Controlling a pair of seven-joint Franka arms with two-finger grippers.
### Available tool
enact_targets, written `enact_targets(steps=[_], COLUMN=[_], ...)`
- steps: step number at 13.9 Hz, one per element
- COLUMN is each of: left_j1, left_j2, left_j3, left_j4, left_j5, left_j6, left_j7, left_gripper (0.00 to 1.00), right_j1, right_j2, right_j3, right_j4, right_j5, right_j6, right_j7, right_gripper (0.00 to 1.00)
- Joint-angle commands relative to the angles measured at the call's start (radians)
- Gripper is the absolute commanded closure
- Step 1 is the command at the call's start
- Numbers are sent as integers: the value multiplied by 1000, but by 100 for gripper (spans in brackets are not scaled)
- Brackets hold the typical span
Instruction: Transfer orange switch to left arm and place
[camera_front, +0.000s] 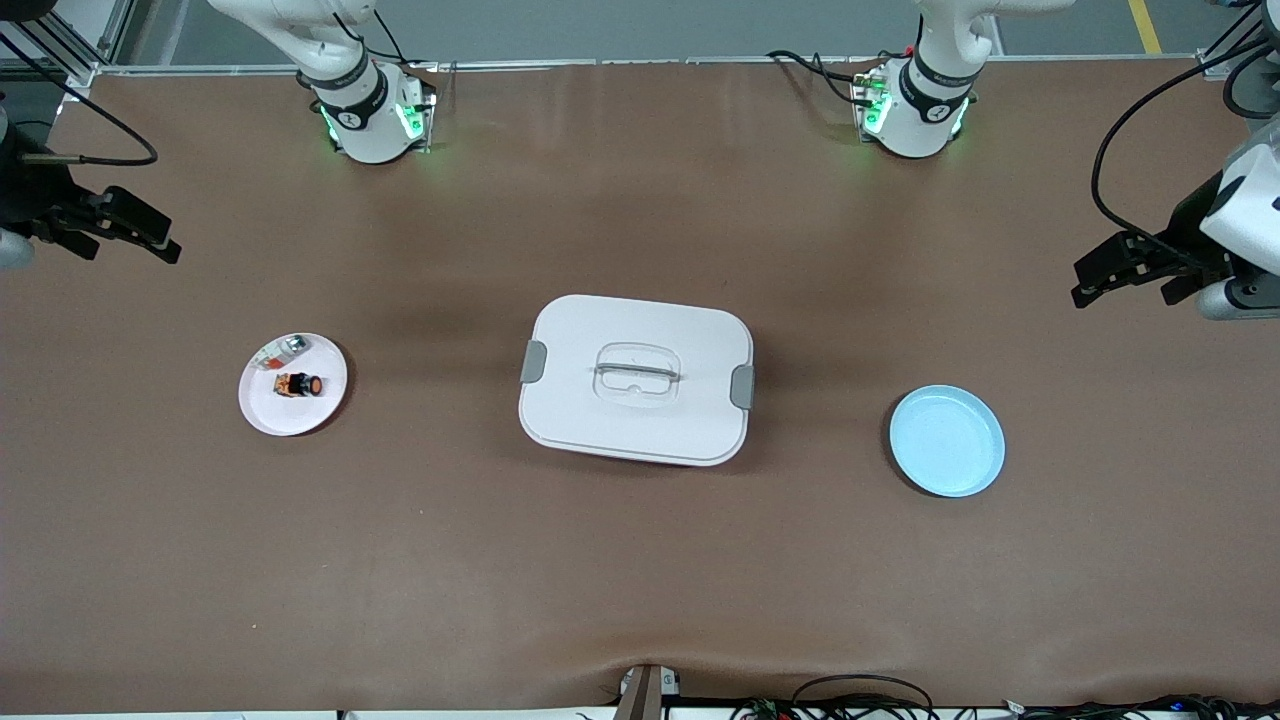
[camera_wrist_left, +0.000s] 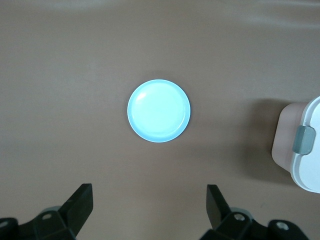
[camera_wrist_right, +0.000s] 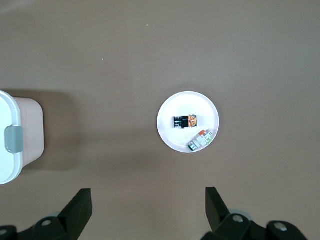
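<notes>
- Right gripper (camera_front: 125, 235) hangs high over the table's right-arm end, jaws wide apart, holding nothing.
- Left gripper (camera_front: 1125, 270) waits likewise over its own end, wide apart and empty.
- Switch (camera_front: 299, 384) lies on its side on the white plate (camera_front: 262, 410), beside a clear part (camera_front: 280, 350).
- Advice: descend straight over the switch, close across its black body, avoid the clear part, then carry high over the box (camera_front: 636, 380).

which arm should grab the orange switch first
Right, probably. The orange switch lies on the white plate at the right arm's end; the right gripper hangs open nearby, the box between it and the left gripper.
</notes>
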Motion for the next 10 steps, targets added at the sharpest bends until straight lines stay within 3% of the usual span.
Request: enact_targets(steps=[1,10], left_j1=[1,4], left_j2=[9,8], left_j3=[1,1], left_j4=[23,23], left_j5=[-1,-1], left_j6=[-22,-22], left_j7=[26,19], left_gripper=[0,0], right_j1=[-2,-9], right_j2=[-21,-11], right_j3=[1,-3], right_j4=[-19,-7], right_j5=[-14,-12], right_j6=[4,2], right_j7=[-5,11], right_gripper=[0,0])
